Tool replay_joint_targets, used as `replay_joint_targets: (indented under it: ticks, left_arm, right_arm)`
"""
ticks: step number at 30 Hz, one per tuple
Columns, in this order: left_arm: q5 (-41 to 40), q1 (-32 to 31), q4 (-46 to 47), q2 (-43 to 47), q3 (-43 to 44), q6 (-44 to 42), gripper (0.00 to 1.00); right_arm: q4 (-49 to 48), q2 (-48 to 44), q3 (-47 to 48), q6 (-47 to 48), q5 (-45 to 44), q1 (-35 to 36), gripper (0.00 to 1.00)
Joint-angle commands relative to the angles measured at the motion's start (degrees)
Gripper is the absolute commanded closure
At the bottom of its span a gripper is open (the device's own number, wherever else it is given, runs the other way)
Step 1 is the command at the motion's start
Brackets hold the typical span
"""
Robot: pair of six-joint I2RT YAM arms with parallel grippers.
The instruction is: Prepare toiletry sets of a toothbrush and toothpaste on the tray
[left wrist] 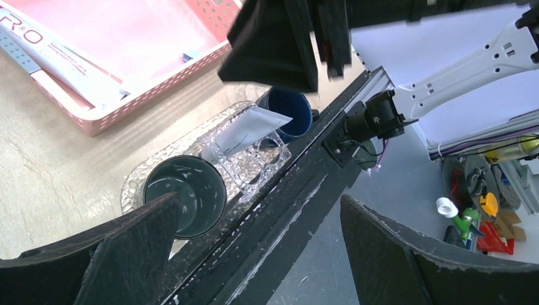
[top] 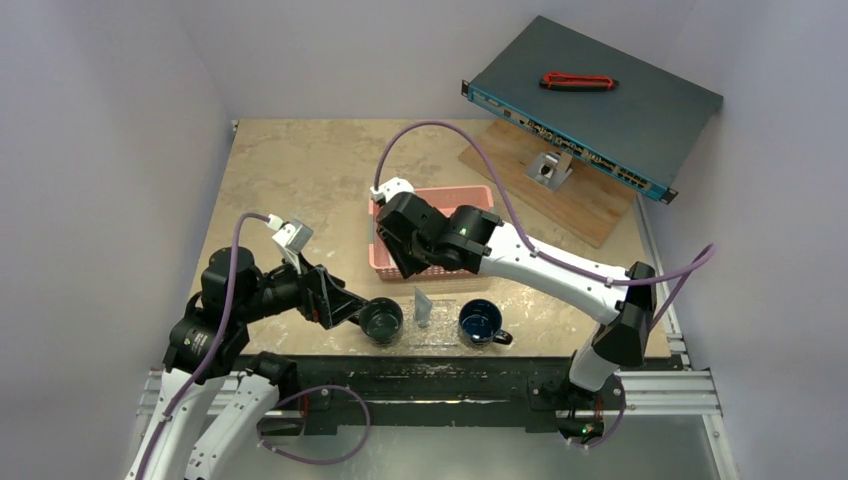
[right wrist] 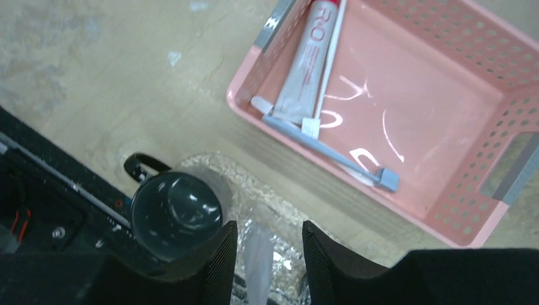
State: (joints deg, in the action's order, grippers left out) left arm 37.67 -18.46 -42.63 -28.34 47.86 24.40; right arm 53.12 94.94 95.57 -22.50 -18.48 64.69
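Your right claw [right wrist: 268,236] hangs with its jaws parted above the flat transparent plastic tray [left wrist: 135,181] at the near edge of the stone-patterned table [right wrist: 127,76]. A small pale soft toothpaste tube [left wrist: 245,129] sits directly beneath the gap, pinched by neither finger. That tube leans tilted in the clear glassy holder [left wrist: 254,162] at the tray's middle, between a dark green mug [right wrist: 177,216] and a dark blue mug [left wrist: 289,109] standing at the tray's two ends. Your left claw [left wrist: 259,210] is spread wide just beside the green mug, holding nothing.

By the look of it, the job is barely begun: one tube is on the tray, and no toothbrush can be seen there. The rest waits in the pink slotted plastic basket [right wrist: 505,143] just beyond the tray. It holds a white toothpaste tube with red print [right wrist: 309,63], a slim white toothbrush [right wrist: 330,63] lying alongside it, and a slim light blue toothbrush [right wrist: 330,151] lying across the basket floor. You have a brush to bring over to match the tube, then likely a second pair.
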Motion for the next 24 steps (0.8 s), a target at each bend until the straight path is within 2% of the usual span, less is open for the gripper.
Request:
replay_joint_targets:
  ticks: [1,14,24]
  left_arm:
    - [-0.6,-0.2,0.4,0.2,-0.6,-1.0,0.05]
    - [-2.7,-0.2,-0.1,0.6,-0.7,-0.9,0.05]
    - [-3.1,-0.2,-0.3,0.6,-0.7,-0.9,0.05]
  right_arm:
    - [-4.7,-0.2,3.8,1.9,0.8,-4.2,0.56]
    - [-13.9,11.1,6.4,2.5,8.3,-13.6,0.54]
    - [-16.2,21.5,9.0,2.5,12.5,-17.0,0.54]
